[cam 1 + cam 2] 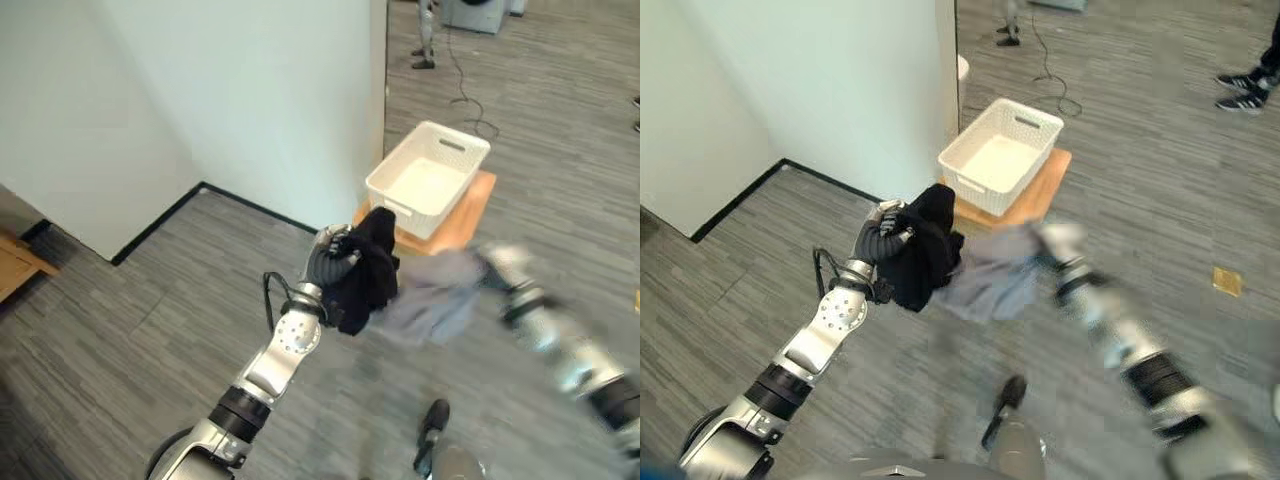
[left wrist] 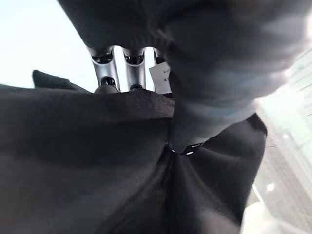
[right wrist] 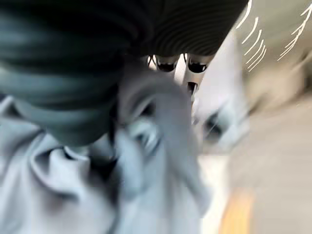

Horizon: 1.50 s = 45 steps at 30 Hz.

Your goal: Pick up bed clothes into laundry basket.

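Left hand (image 1: 330, 258): fingers curled round a black garment (image 1: 366, 268), held short of the white laundry basket (image 1: 428, 178).
Right hand (image 1: 1065, 245): grey garment (image 1: 990, 277) is gripped, just beside the black one.
Basket: set on a wooden stand (image 1: 470, 208), directly beyond both hands; right hand judged nearer.

Matt black cloth (image 1: 368, 270), white plastic basket (image 1: 430, 180), wooden stand (image 1: 475, 205).
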Available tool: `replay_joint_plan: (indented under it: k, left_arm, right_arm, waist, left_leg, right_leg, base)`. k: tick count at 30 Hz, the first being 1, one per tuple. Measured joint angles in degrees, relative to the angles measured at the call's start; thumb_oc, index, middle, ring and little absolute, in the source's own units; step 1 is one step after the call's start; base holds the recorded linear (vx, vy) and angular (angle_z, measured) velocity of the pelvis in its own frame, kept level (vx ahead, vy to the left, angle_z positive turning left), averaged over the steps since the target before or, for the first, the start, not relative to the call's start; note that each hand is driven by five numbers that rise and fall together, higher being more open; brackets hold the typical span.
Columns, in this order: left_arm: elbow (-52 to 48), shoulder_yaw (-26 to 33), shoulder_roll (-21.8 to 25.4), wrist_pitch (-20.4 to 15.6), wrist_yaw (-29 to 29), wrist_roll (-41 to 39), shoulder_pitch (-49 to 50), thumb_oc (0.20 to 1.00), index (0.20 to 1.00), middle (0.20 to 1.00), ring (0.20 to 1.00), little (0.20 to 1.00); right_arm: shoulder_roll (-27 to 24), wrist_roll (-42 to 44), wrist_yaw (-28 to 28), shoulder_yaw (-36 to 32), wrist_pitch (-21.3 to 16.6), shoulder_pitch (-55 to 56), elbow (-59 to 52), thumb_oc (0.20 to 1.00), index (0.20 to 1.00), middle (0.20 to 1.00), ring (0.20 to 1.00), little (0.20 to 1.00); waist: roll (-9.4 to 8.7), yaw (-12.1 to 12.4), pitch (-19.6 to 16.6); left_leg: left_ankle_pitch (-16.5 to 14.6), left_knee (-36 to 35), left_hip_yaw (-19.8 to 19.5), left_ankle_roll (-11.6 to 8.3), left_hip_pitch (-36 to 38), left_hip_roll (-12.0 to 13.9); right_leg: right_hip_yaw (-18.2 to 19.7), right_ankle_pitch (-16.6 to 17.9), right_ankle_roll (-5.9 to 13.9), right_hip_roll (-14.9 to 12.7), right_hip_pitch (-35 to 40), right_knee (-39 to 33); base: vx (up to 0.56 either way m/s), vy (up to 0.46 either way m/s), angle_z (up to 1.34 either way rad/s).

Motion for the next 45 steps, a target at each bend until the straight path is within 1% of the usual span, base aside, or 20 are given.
replay_joint_plan:
  k: [3, 4, 5, 6, 7, 10, 12, 13, 14, 16, 17, 19, 20, 22, 24, 26, 28, 30, 35, 45]
  left_arm:
    - [-0.14, -0.59, 0.79, -0.57, -1.63, -1.71, -0.04, 0.200, 0.200, 0.200, 0.200, 0.200]
    - [-0.40, -0.19, 2.24, -0.90, -2.54, -1.76, 0.01, 0.200, 0.200, 0.200, 0.200, 0.200]
    - [-0.42, 0.61, 2.02, -1.08, -2.48, -1.87, 1.39, 0.200, 0.200, 0.200, 0.200, 0.200]
    - [-0.27, 0.39, 4.39, -0.73, -2.68, -3.47, 1.95, 0.200, 0.200, 0.200, 0.200, 0.200]
    - [0.16, -0.17, 4.14, -0.82, -3.06, -4.01, 1.51, 0.200, 0.200, 0.200, 0.200, 0.200]
    - [0.31, -2.81, 3.98, -0.84, -4.09, -3.99, 2.02, 0.200, 0.200, 0.200, 0.200, 0.200]
    - [0.35, -4.11, 2.71, -0.82, -4.17, -3.99, 2.66, 0.200, 0.200, 0.200, 0.200, 0.200]
    - [0.64, -4.34, 3.29, -0.77, -4.18, -4.00, 2.78, 0.200, 0.200, 0.200, 0.200, 0.200]
    - [0.66, -4.33, 3.29, -0.77, -4.18, -4.00, 2.78, 0.200, 0.200, 0.200, 0.200, 0.200]
    - [0.75, -2.86, 4.08, -0.52, -4.11, -4.06, 2.43, 0.200, 0.200, 0.200, 0.200, 0.200]
    - [0.77, -2.75, 4.29, -0.49, -4.07, -4.13, 2.25, 0.200, 0.200, 0.200, 0.200, 0.200]
    - [1.72, -3.05, 4.67, -0.34, -3.82, -5.62, 1.26, 0.200, 0.200, 0.200, 0.200, 0.200]
    - [2.96, -3.50, 5.17, -0.34, -3.39, -5.63, -0.06, 0.200, 0.200, 0.200, 0.200, 0.200]
    - [4.16, -3.51, 5.70, 0.02, -3.29, -5.60, -1.97, 0.200, 0.200, 0.200, 0.200, 0.200]
    - [3.94, -2.89, 4.85, -0.16, -2.91, -5.53, -3.59, 0.200, 0.200, 0.200, 0.200, 0.200]
    - [3.96, -3.06, 4.75, -0.37, -2.73, -5.56, -3.98, 0.200, 0.200, 0.200, 0.200, 0.200]
    - [3.90, -1.31, 5.10, -0.42, -2.92, -5.63, -0.99, 0.200, 0.200, 0.200, 0.200, 0.200]
    - [3.36, 0.82, 5.28, -0.42, -3.46, -6.05, 3.06, 0.200, 0.200, 0.200, 0.200, 0.200]
    - [3.42, 1.09, 3.15, -0.40, -4.74, -6.12, 4.38, 0.200, 0.200, 0.200, 0.200, 0.200]
    - [3.42, 1.12, 2.90, -0.41, -5.09, -8.36, 4.46, 0.200, 0.200, 0.200, 0.200, 0.200]
  right_arm:
    - [-4.36, 3.97, 0.00, 0.61, -0.12, -6.25, 2.03, 0.200, 0.200, 0.200, 0.200, 0.200]
    - [-7.51, 4.97, -0.14, 4.22, -1.32, -8.82, 2.95, 0.200, 0.200, 0.200, 0.200, 0.200]
    - [-7.48, 4.95, 0.90, 6.06, -1.81, -10.42, 3.70, 0.200, 0.200, 0.200, 0.200, 0.200]
    - [-7.60, 4.93, 1.47, 7.57, -1.63, -10.70, 2.68, 0.200, 0.200, 0.200, 0.200, 0.200]
    - [-7.88, 4.95, 1.49, 7.66, -1.83, -10.83, 2.98, 0.200, 0.200, 0.200, 0.200, 0.200]
    - [-8.61, 4.94, 1.95, 8.17, -1.97, -10.56, 5.63, 0.200, 0.200, 0.200, 0.200, 0.200]
    - [-10.99, 4.93, 2.39, 9.31, -1.46, -10.65, 6.49, 0.200, 0.200, 0.200, 0.200, 0.200]
    - [-10.70, 4.94, 2.34, 10.14, -1.42, -10.81, 6.64, 0.200, 0.200, 0.200, 0.200, 0.200]
    - [-10.70, 4.93, 2.34, 10.28, -1.44, -10.84, 6.64, 0.200, 0.200, 0.200, 0.200, 0.200]
    - [-10.31, 4.76, 2.38, 10.96, -1.89, -11.76, 6.75, 0.200, 0.200, 0.200, 0.200, 0.200]
    - [-10.20, 4.68, 2.42, 10.97, -1.87, -11.69, 6.83, 0.200, 0.200, 0.200, 0.200, 0.200]
    - [-10.10, 4.56, 2.51, 10.87, -1.54, -10.45, 5.83, 0.200, 0.200, 0.200, 0.200, 0.200]
    - [-9.81, 4.51, 2.51, 10.42, -1.65, -10.47, 5.57, 0.200, 0.200, 0.200, 0.200, 0.200]
    - [-9.76, 4.51, 2.46, 8.78, -1.76, -10.49, 4.34, 0.200, 0.200, 0.200, 0.200, 0.200]
    - [-11.99, 4.84, 1.43, 4.77, -1.77, -10.52, 1.59, 0.200, 0.200, 0.200, 0.200, 0.200]
    - [-13.49, 4.99, 0.70, 1.93, -1.91, -9.77, 1.01, 0.200, 0.200, 0.200, 0.200, 0.200]
    - [-12.07, 6.32, 0.71, 0.02, -1.95, -9.20, 0.17, 0.200, 0.200, 0.200, 0.200, 0.200]
    - [-11.79, 6.72, 0.67, -0.06, -2.77, -9.06, -0.94, 0.200, 0.200, 0.200, 0.200, 0.200]
    - [-12.69, 7.23, 1.20, 0.15, -1.97, -9.13, -0.40, 0.200, 0.200, 0.200, 0.200, 0.200]
    - [-12.59, 7.18, 2.12, 0.95, -1.50, -9.48, 3.65, 0.200, 0.200, 0.200, 0.200, 0.200]
  waist:
    - [-0.09, 1.49, -0.17]
    - [-2.98, 0.46, 0.76]
    - [-3.32, 2.61, 1.05]
    - [-5.40, 3.82, 1.08]
    - [-6.20, 3.90, 1.81]
    - [-3.37, 3.13, 1.91]
    - [0.71, 3.04, 0.45]
    - [-0.59, 3.08, 0.12]
    - [-0.73, 3.07, 0.10]
    - [-3.37, 4.55, -0.17]
    - [-3.17, 4.43, -0.15]
    - [-1.29, 2.16, 1.22]
    - [-1.17, 1.31, 2.15]
    - [-0.42, -0.68, 2.99]
    - [-0.56, -1.40, 3.21]
    - [-2.01, -2.15, 3.53]
    - [-3.73, 0.52, 3.18]
    - [-3.27, 1.63, 2.52]
    - [-2.83, 1.09, 2.22]
    - [-2.63, 2.57, 1.81]
  left_leg:
    - [-1.87, 15.93, -0.76, -3.22, -5.92, 5.65]
    - [10.40, 25.32, -3.69, -3.16, -12.57, 4.50]
    - [16.66, 31.09, -3.48, -3.57, -14.72, 4.42]
    - [17.26, 39.13, -2.02, -5.05, -20.68, 4.86]
    - [5.80, 29.45, 0.62, -0.53, -27.22, 8.65]
    - [10.19, -1.04, 0.62, -0.60, -28.47, 10.04]
    - [12.14, -7.48, 3.76, 0.31, -26.82, 10.07]
    - [17.37, -7.43, 6.60, 2.88, -25.23, 9.16]
    - [17.28, -7.42, 6.78, 2.95, -25.21, 9.02]
    - [17.51, -11.06, 8.13, 7.26, -21.29, 4.24]
    - [17.15, -12.98, 7.89, 7.74, -19.78, 3.44]
    - [17.44, -16.78, 4.27, 10.32, -14.57, 3.12]
    - [17.20, -17.25, 3.21, 10.50, -13.04, 3.09]
    - [16.82, -18.22, 1.62, 9.89, -11.19, 3.14]
    - [16.11, -18.59, -1.09, 9.24, -10.56, 1.69]
    - [15.09, -18.60, -4.01, 8.37, -9.56, 0.50]
    - [12.92, -18.58, -2.87, 6.68, -6.49, 0.05]
    - [11.32, -18.57, -2.57, 4.77, -5.40, 2.69]
    - [11.59, -18.55, -2.76, 3.76, -5.72, 5.54]
    - [11.30, -18.54, -4.91, 3.11, -6.87, 4.98]
  right_leg:
    - [2.67, -1.99, -1.53, 3.18, 3.68, -0.08]
    - [2.61, -9.83, -3.72, 3.07, 3.08, 6.10]
    - [-1.25, -11.08, -3.69, 3.13, 1.76, 9.72]
    - [-0.30, -13.47, -2.93, 1.77, 5.81, 6.31]
    - [0.33, -13.04, 1.24, 1.83, 9.66, 2.41]
    - [-0.64, -14.76, 6.70, 1.86, 15.50, -0.43]
    - [-0.35, -16.93, 10.63, 3.01, 18.88, -0.45]
    - [0.62, -18.26, 13.02, 1.08, 20.92, -0.16]
    - [0.65, -18.29, 13.07, 0.95, 20.93, -0.16]
    - [-0.76, -18.55, 13.26, -3.79, 20.04, 3.92]
    - [-0.83, -18.18, 13.60, -4.43, 19.12, 7.69]
    - [3.52, -20.67, 18.02, -6.52, 9.17, 33.26]
    - [6.43, -20.80, 18.08, -6.40, 4.97, 41.77]
    - [9.76, -22.86, 16.39, -4.58, 0.17, 43.13]
    - [14.22, -22.92, 13.56, -3.47, -2.12, 23.56]
    - [15.74, -15.69, 12.38, -2.83, -0.18, 8.35]
    - [13.80, -6.50, 11.27, -4.06, 2.95, 4.51]
    - [13.38, -5.08, 10.39, -1.06, 6.51, -0.28]
    - [10.37, -5.46, 9.83, 1.55, 7.11, -0.27]
    - [6.89, -7.35, 9.10, 0.90, 8.44, -0.31]
  base:
    - [0.18, -0.262, -0.49]
    - [0.30, -0.283, -0.88]
    - [0.35, -0.080, -1.07]
    - [0.39, -0.001, -1.25]
    - [0.45, 0.061, -0.72]
    - [0.36, 0.036, -0.20]
    - [0.27, 0.012, -0.02]
    - [0.31, 0.028, -0.05]
    - [0.28, 0.049, -0.15]
    - [0.20, 0.067, -0.08]
    - [0.12, 0.090, 0.35]
    - [0.11, -0.007, 0.60]
    - [0.15, -0.170, 0.61]
    - [0.14, -0.171, 0.59]
    - [0.15, -0.129, 0.82]
    - [0.18, -0.174, 0.98]
    - [0.10, -0.121, 0.06]
    - [0.07, -0.097, -0.26]
    - [0.00, -0.071, 0.17]
    - [-0.01, -0.035, 0.24]
